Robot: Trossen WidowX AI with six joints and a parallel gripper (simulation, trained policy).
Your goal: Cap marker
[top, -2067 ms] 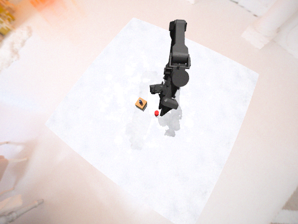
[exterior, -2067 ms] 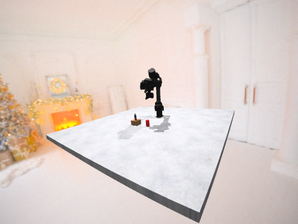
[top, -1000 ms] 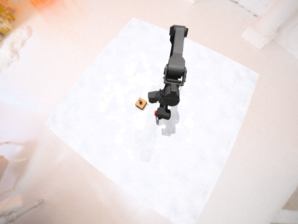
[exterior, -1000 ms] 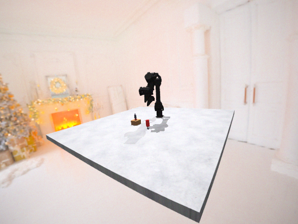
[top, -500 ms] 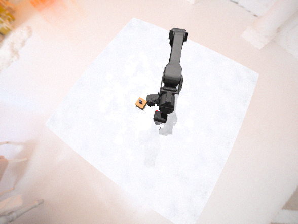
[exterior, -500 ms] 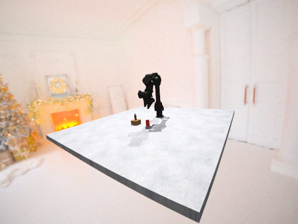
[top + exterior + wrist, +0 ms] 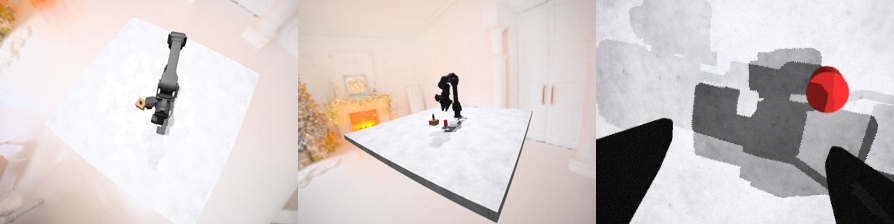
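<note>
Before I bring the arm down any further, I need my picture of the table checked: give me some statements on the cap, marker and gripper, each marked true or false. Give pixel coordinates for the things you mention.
1. The red cap point(image 7: 445, 123) point(image 7: 827, 90) stands on the table point(image 7: 121, 157) point(image 7: 460, 152). True.
2. The gripper point(image 7: 444, 110) point(image 7: 751, 142) is shut on the cap. False: its fingers are apart with nothing between them.
3. The marker point(image 7: 140, 102) point(image 7: 433, 117) stands upright in the holder block point(image 7: 141, 105) point(image 7: 434, 122). True.
4. The cap is already on the marker. False: it stands apart from both marker and block.
5. The holder block is red. False: it is orange-brown.
6. The fingertips are above the table, not touching it. True.
</note>
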